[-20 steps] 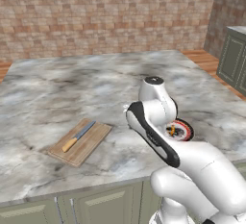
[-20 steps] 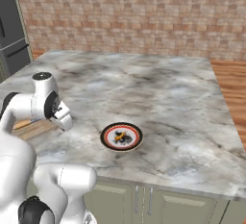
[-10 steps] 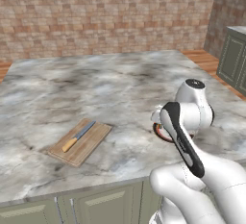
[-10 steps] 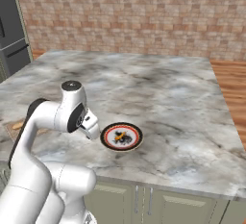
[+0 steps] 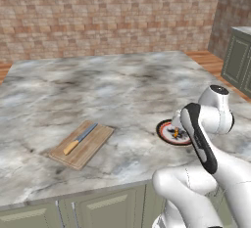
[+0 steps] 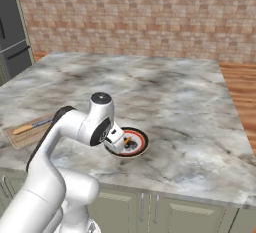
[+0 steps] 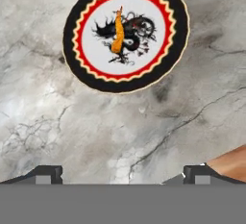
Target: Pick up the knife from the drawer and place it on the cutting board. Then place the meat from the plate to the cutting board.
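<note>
On the plate [image 7: 126, 34]: meat [image 7: 117, 31], small, judged light and slippery.
Hold: to be taken across its narrow middle.
Jaws: spread wide, empty.
Knife [image 5: 79, 138]: laid on board [image 5: 82, 144].

The knife [image 5: 80, 138] lies flat on the cutting board [image 5: 93, 148]; an orange strip lies on the plate [image 7: 163, 64].

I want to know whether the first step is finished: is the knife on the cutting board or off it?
On it. The knife lies flat along the cutting board on the marble counter, apart from the plate.
</note>
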Robot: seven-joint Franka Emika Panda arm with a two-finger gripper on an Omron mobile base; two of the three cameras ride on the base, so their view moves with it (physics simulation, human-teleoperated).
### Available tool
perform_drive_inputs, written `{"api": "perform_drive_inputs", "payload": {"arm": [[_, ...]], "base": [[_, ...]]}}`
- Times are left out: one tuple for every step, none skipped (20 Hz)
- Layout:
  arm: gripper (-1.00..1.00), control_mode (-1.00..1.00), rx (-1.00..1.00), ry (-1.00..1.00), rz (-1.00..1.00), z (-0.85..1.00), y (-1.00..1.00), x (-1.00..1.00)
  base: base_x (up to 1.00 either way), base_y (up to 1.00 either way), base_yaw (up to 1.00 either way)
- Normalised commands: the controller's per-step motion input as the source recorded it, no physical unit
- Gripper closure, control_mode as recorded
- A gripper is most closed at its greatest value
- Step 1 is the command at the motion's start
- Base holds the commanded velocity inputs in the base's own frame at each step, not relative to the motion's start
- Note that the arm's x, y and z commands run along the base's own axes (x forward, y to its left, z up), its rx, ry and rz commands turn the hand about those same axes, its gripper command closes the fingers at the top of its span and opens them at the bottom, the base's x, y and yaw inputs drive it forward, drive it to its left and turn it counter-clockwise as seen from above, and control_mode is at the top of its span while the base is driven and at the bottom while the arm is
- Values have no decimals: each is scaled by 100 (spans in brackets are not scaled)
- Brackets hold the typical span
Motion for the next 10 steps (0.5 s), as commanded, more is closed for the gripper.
{"api": "perform_drive_inputs", "payload": {"arm": [[-100,-100,0,13,0,-26,-16,39],[-100,-100,0,16,0,-29,-9,43],[-100,-100,0,17,0,-33,-6,43],[-100,-100,0,19,2,-35,-2,46],[-100,-100,0,19,3,-31,0,45],[-100,-100,0,15,5,-30,-9,43],[-100,-100,0,12,7,-19,-8,45],[-100,-100,0,8,7,-6,-13,38],[-100,-100,0,9,7,-13,-13,38],[-100,-100,0,9,7,-12,-13,39]], "base": [[0,0,0],[0,0,0],[0,0,0],[0,0,0],[0,0,0],[0,0,0],[0,0,0],[0,0,0],[0,0,0],[0,0,0]]}}
